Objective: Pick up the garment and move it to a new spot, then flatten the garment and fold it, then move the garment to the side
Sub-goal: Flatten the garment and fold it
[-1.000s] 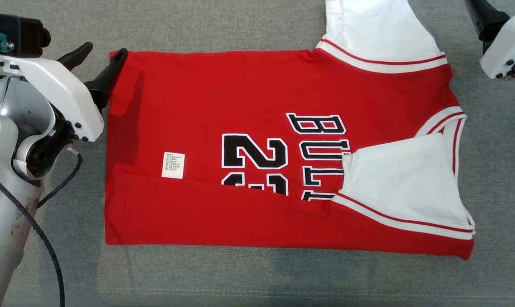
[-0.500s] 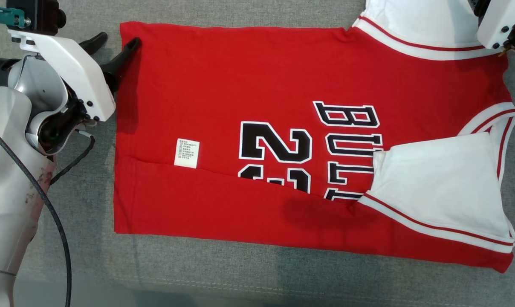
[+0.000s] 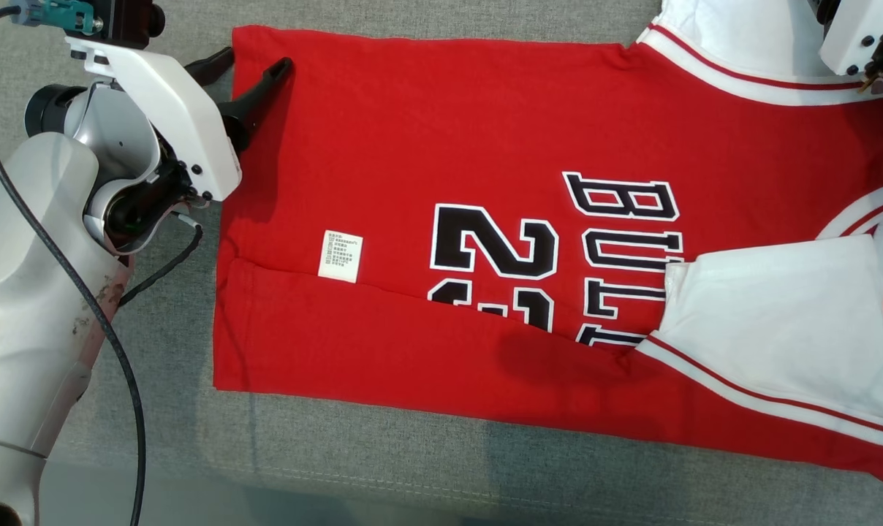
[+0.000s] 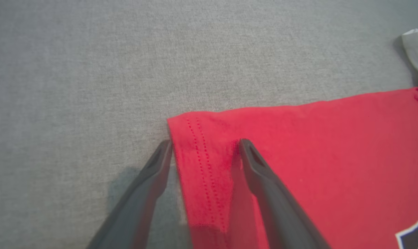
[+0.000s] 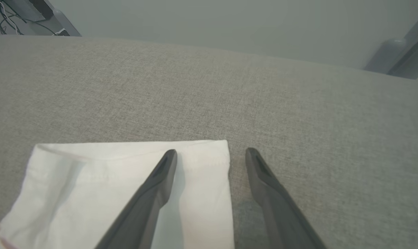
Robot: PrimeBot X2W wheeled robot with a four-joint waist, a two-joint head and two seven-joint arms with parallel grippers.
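Both sets of jaws are spread wide, nothing held. Red garment (image 3: 441, 183) lies flat on the grey cloth surface (image 3: 412, 475), its near edge folded up over the number and its near sleeve turned in across the lettering. A white label (image 3: 340, 256) faces up. My left gripper (image 4: 206, 142) straddles the far-left hem corner, one finger off the edge and one over red. My right gripper (image 5: 211, 151) straddles the far white sleeve (image 5: 126, 173) edge, one finger over white and one over grey.

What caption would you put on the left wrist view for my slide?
Open left gripper straddling the hemmed corner of the red jersey on a grey fabric surface.
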